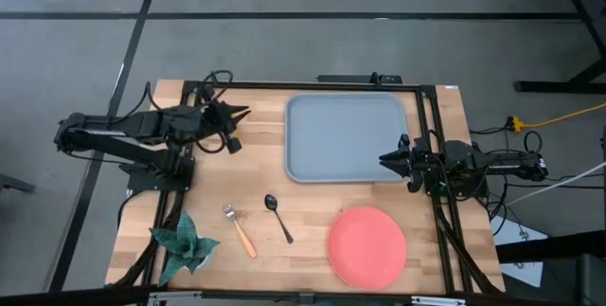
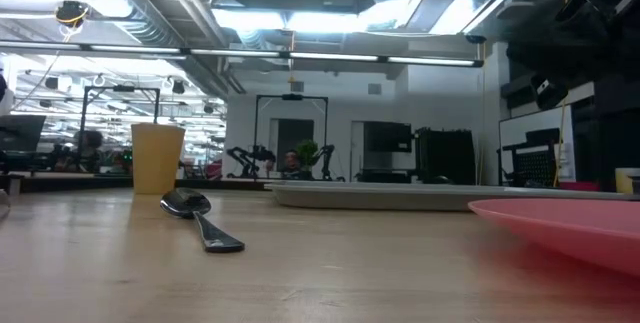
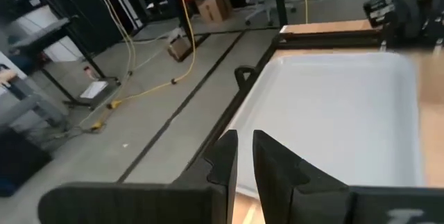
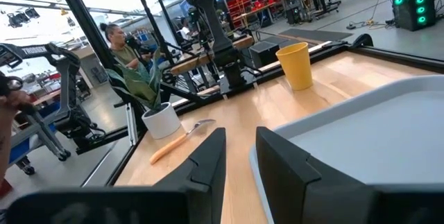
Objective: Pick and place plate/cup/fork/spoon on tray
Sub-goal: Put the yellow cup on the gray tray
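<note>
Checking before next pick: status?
Left gripper and right gripper flank the tray, holding nothing. Tray bare; plate, spoon, fork, cup on table. Nothing blocking.

The light wooden tabletop (image 1: 312, 230) shows pale tan grain. The large rectangular tray (image 1: 347, 138) is a plain light grey-blue. The round flat plate (image 1: 366, 245) is an even coral pink. The small cylindrical cup (image 4: 296, 65) is yellow-orange. The small fork (image 1: 240, 229) has silver metal tines and an orange, wood-coloured handle; the slim spoon (image 1: 277, 217) is dark and metallic all over. A leafy plant (image 4: 141, 82) is dark green with paler markings, in a white pot (image 4: 162, 121). Both arms are black.
</note>
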`<state>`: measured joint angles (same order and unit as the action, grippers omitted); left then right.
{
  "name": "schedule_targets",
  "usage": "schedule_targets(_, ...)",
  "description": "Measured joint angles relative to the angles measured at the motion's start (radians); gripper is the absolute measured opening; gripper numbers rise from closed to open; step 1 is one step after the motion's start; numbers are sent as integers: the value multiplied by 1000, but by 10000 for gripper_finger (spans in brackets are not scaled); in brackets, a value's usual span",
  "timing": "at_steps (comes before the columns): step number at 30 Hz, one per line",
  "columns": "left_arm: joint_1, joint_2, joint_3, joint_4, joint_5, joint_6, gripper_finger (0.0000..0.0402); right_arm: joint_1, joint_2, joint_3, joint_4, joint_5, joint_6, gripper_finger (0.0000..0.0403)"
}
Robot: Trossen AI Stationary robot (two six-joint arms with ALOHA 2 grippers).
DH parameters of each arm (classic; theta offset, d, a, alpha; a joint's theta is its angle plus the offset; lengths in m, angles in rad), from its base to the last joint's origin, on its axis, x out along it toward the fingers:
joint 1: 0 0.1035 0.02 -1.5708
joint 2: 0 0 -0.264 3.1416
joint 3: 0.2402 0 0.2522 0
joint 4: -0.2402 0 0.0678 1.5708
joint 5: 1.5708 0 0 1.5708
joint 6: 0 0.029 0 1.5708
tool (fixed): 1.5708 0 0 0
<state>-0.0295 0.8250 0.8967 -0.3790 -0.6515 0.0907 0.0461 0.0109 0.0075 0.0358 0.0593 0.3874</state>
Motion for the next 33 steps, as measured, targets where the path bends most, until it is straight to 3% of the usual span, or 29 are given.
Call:
schedule_targets(9,-31,-2,2,-13,-39,-10,41,0,0,0,0,0,0,86)
schedule_targets(19,23,-3,2,-278,-177,-219,84,0,0,0,0,0,1,86)
schedule_targets(23,94,-22,3,-281,-159,-223,93,0,0,0,0,0,0,86)
schedule_targets(27,163,-21,3,-281,-53,-216,94,0,0,0,0,0,-1,86)
schedule_targets(33,175,1,3,-261,12,-232,94,0,0,0,0,1,-2,86)
